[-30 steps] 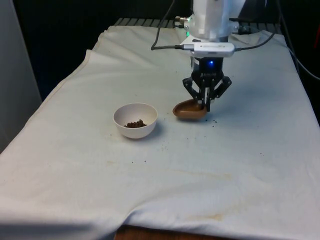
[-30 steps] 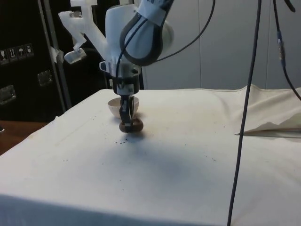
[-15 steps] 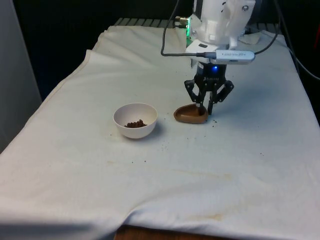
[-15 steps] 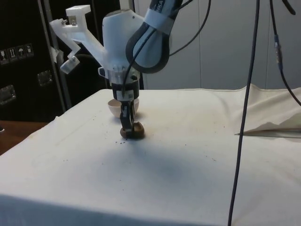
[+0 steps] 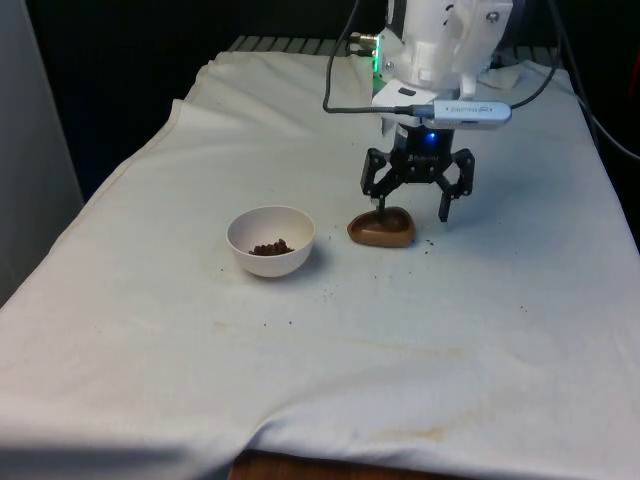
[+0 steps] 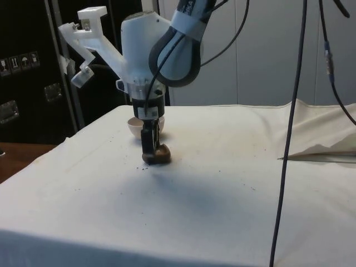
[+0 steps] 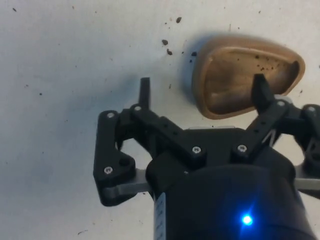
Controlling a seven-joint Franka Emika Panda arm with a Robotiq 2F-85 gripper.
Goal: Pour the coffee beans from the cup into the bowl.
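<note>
The brown cup [image 5: 383,229] rests on the white cloth with its opening up, and it holds just a few dark crumbs [image 7: 235,75]. My gripper [image 5: 411,210] hangs open right over it, holding nothing. In the wrist view one fingertip [image 7: 259,85] is over the cup's hollow and the other fingertip [image 7: 144,86] is over bare cloth outside the rim. The white bowl [image 5: 270,240] with coffee beans in it stands to the front view's left of the cup, a short gap away. In the side view the gripper [image 6: 148,153] is down at the cup [image 6: 160,155], with the bowl [image 6: 135,127] behind.
Loose bean crumbs [image 5: 328,293] dot the cloth around the cup and in front of the bowl. A black cable [image 6: 288,139] hangs down near the side view's right, beside a raised fold of cloth [image 6: 328,144].
The fingers have spread wide and let go of the cup. The cup, held tilted a second ago, now lies flat on the cloth. The gripper has not moved sideways.
</note>
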